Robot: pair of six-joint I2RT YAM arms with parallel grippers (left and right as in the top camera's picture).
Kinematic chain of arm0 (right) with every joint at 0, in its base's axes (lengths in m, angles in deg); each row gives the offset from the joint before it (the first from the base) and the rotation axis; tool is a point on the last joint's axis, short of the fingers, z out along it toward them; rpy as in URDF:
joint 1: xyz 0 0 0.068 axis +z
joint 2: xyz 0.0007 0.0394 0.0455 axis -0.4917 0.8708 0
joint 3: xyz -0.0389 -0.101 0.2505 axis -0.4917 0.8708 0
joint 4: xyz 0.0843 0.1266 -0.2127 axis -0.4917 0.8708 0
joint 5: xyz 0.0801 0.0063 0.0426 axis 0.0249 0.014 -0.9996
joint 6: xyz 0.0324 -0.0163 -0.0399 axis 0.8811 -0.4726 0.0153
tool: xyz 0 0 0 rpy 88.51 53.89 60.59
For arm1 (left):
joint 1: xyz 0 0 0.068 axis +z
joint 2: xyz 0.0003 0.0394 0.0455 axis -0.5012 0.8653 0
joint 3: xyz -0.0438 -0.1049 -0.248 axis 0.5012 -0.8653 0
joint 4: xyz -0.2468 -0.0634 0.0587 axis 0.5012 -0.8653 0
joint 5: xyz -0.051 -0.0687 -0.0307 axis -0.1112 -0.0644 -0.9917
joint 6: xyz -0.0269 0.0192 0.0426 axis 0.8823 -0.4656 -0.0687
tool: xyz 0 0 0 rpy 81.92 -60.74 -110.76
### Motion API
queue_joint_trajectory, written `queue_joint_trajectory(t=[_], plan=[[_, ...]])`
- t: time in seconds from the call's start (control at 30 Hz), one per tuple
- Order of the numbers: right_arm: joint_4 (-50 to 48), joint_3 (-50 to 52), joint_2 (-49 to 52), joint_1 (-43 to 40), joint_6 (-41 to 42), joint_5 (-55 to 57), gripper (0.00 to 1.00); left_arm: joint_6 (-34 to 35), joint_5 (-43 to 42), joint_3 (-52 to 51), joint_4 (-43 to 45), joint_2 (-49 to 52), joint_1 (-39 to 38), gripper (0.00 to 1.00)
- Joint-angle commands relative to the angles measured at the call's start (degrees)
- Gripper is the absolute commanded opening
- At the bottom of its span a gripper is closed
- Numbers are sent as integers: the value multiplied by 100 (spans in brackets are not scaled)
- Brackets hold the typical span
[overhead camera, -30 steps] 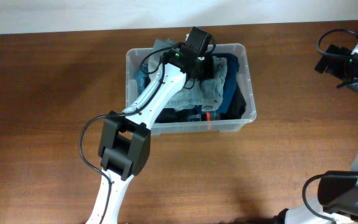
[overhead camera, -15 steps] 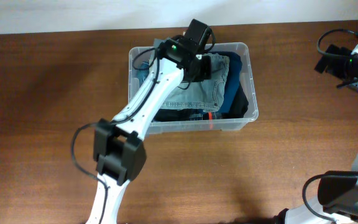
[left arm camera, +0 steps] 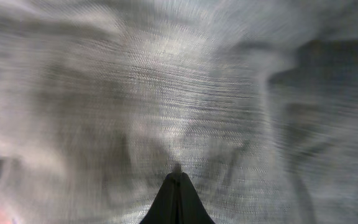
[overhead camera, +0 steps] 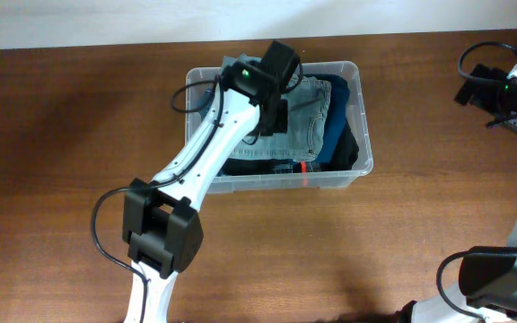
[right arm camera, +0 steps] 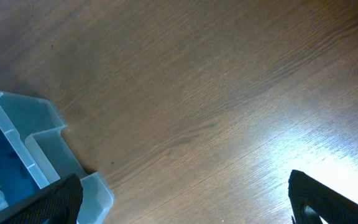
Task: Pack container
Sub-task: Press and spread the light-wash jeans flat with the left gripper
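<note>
While our left tool [left arm camera: 178,186] is pinched closed against blurred denim [left arm camera: 166,93] inside the container [overhead camera: 363,135], mid-counter by the far edge, we see bare counter [overhead camera: 61,135] left and front. Right tool [right arm camera: 182,193] is spread wide near the far-right corner, its arm cut off.

I'm working at what looks like a robot test station: a brown wooden table [overhead camera: 52,135] against a plain pale wall [overhead camera: 106,20], two white, cabled arms [overhead camera: 206,154], and a clear container [overhead camera: 330,182] of folded clothes [overhead camera: 307,126].
</note>
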Motion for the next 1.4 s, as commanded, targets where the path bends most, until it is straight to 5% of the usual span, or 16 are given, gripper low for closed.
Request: queue_joint_trajectory(t=[0.0,0.23,0.5,0.7,1.0,1.37], plan=[[-4,15,4,-15,2,70,98,-114,122,-662,361,20,13,0],[-4,15,4,-15,2,70,99,-111,26,-2000,1676,20,26,1],[-4,15,4,-15,2,70,98,-188,109,-1526,1392,-708,37,1],[-4,15,4,-15,2,70,98,-181,1307,-1333,1648,-1648,76,1],[-4,15,4,-15,2,70,98,-181,1681,-1335,2273,-1615,492,0],[-4,15,4,-15,2,70,98,-223,-420,-1335,3206,-557,1220,0]])
